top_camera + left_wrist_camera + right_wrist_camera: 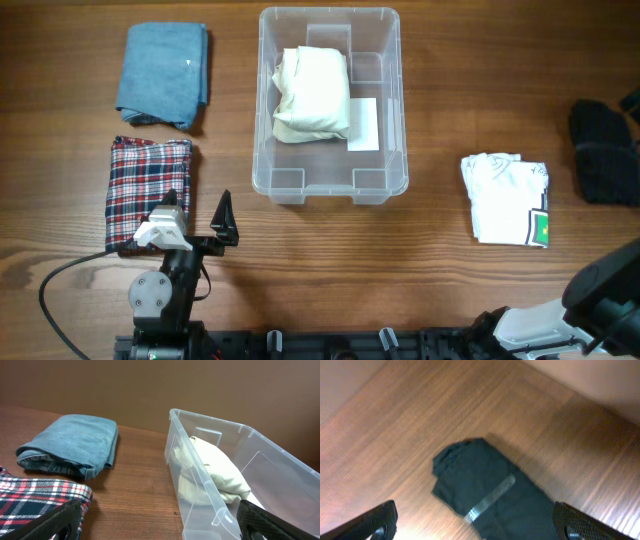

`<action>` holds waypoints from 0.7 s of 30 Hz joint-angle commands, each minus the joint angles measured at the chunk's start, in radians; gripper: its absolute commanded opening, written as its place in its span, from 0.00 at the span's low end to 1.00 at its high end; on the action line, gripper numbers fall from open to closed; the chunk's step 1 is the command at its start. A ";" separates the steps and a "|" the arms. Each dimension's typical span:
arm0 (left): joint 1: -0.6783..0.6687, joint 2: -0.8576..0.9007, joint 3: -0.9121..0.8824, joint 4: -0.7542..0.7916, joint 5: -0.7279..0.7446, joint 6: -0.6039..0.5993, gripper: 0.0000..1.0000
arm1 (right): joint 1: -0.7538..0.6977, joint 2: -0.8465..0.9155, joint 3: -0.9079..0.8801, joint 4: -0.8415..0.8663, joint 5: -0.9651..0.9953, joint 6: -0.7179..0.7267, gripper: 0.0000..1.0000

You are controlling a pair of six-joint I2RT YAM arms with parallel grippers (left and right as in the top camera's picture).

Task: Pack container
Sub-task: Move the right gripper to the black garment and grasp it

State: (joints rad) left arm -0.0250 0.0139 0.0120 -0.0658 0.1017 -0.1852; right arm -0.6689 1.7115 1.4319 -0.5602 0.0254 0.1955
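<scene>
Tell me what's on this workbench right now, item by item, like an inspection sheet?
Surface: wooden table, bare wood between the items.
Job's things: clear container at the middle, holding a cream folded cloth and a white label.
Folded clothes outside it: blue denim fold and plaid fold on the left; white garment and black garment on the right.
Clutter: nothing seen.
Grippers: left gripper fingers open, empty, by the plaid fold's corner; right gripper fingers open, empty, above the black garment.
Cables: black cable looping by the left arm's base.
Surroundings: plain brown wall behind the table.
</scene>
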 commanded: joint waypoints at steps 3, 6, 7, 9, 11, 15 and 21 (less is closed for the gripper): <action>0.006 -0.005 -0.006 -0.002 -0.006 -0.002 1.00 | -0.022 0.111 -0.026 0.047 0.096 -0.290 1.00; 0.006 -0.005 -0.006 -0.003 -0.006 -0.002 1.00 | -0.047 0.180 -0.026 0.040 0.084 -0.327 1.00; 0.006 -0.005 -0.006 -0.002 -0.006 -0.002 1.00 | -0.053 0.200 -0.026 0.040 0.063 -0.328 1.00; 0.006 -0.005 -0.006 -0.002 -0.006 -0.002 1.00 | -0.063 0.241 -0.026 0.037 0.033 -0.331 1.00; 0.006 -0.005 -0.006 -0.003 -0.006 -0.002 1.00 | -0.066 0.278 -0.026 0.027 -0.018 -0.392 1.00; 0.006 -0.005 -0.006 -0.002 -0.006 -0.002 1.00 | -0.066 0.331 -0.026 -0.001 -0.105 -0.449 1.00; 0.006 -0.005 -0.006 -0.003 -0.006 -0.002 1.00 | -0.062 0.357 -0.026 -0.024 -0.336 -0.454 1.00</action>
State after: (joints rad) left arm -0.0250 0.0139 0.0120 -0.0658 0.1017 -0.1852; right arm -0.7429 2.0171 1.4132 -0.5652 -0.1093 -0.2234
